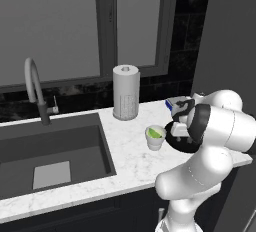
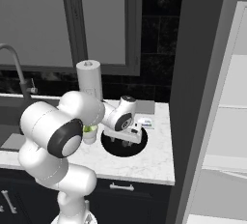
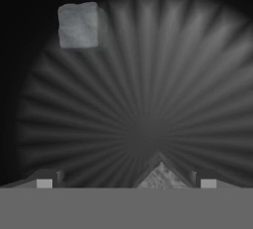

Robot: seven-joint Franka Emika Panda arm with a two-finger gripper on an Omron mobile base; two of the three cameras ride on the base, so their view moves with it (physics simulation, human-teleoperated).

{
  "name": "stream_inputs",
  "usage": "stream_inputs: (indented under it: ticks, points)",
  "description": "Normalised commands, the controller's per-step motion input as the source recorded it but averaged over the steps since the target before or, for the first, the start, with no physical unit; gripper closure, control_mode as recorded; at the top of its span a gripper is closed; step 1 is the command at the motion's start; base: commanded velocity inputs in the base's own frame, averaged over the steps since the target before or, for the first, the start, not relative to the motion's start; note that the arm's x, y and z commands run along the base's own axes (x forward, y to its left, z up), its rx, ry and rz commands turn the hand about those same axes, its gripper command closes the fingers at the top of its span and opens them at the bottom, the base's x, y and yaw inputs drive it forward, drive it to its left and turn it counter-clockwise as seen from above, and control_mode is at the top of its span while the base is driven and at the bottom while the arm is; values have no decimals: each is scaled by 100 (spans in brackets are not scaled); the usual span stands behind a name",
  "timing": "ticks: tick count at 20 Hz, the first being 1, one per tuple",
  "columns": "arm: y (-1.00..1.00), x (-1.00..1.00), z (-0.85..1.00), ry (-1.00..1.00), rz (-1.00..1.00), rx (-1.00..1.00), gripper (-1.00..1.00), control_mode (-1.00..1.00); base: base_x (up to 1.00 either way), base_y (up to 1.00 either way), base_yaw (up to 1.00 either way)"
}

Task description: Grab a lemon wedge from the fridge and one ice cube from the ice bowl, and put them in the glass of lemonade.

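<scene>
With jaws wide, an ice cube (image 3: 78, 25) lies apparently beyond the fingertips (image 3: 44, 183).

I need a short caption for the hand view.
Open gripper low inside the black ice bowl, one ice cube ahead.

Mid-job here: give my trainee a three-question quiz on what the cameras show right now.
1. True or false: the lemon wedge is already in the glass of lemonade.
2. The gripper hangs over: A) the sink B) the ice bowl C) the paper towel roll.
3. Fill in: the gripper's jaws are ___.

Key: 1 true; 2 B; 3 open, with an ice cube lying apart from them in the bowl.
</scene>
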Motion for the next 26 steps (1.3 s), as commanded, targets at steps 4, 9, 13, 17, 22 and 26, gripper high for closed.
stream_inputs:
  ticks: [4,9,13,17,22,26]
  points:
    - [0,-5,0,-1,0,0,-100,-100,0,0,0]
    - [0,-2,0,-1,0,0,-100,-100,0,0,0]
    - [0,0,0,0,0,0,-100,-100,0,0,0]
    - [0,0,0,0,0,0,100,-100,0,0,0]
    - [0,0,0,0,0,0,100,-100,0,0,0]
    - [0,0,0,0,0,0,100,-100,0,0,0]
